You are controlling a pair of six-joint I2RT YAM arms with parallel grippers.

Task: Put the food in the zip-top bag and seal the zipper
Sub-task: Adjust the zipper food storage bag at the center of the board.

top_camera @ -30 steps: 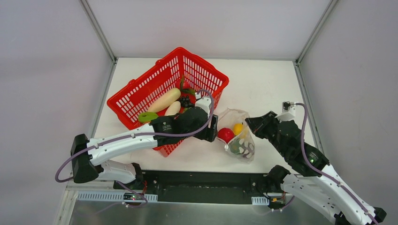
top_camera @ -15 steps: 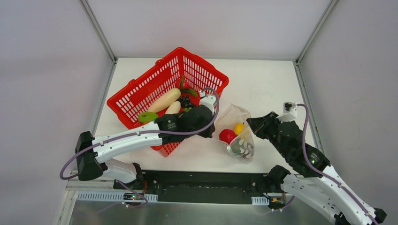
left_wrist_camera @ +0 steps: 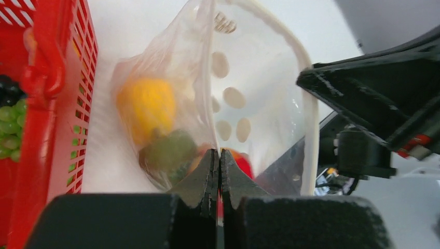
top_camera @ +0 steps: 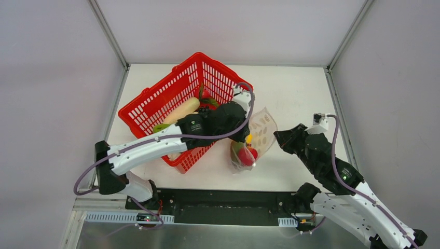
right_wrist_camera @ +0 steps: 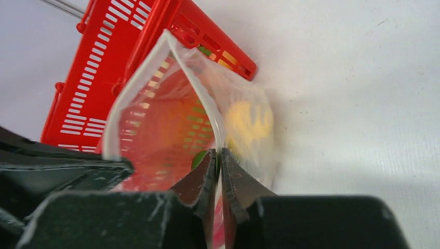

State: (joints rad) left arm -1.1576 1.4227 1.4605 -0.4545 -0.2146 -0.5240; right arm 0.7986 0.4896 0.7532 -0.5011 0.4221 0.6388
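Surface point(top_camera: 290, 93): bare white shows beyond and to the right of the bag, so that looks like the side with room to swing. The near edge lies close below the hanging food.
Red basket point(top_camera: 155, 109): its right rim stands just beside the bag. The left arm crosses over it, so I judge that side cramped.
Zip-top bag point(top_camera: 262, 129): a second ago it hung from the right pincer. Now it is drawn up and toward the basket, strung between the two arms with its mouth gaping.
Food point(top_camera: 248, 154): the red, yellow and green pieces have slid into the low end of the bag, near the surface. The loading seems done, with the sealing left to do.
Zipper point(left_wrist_camera: 310, 135): unsealed, its two strips bowed well apart. They would need pulling taut and pressing together.
Left pincer point(left_wrist_camera: 218, 153): narrow, pinched onto the bag's film at the basket-side lip.
Right pincer point(right_wrist_camera: 218, 153): narrow, nipping the zipper strip at the opposite lip.
Risk: with the mouth tilted sideways, slack film could let a piece roll out.
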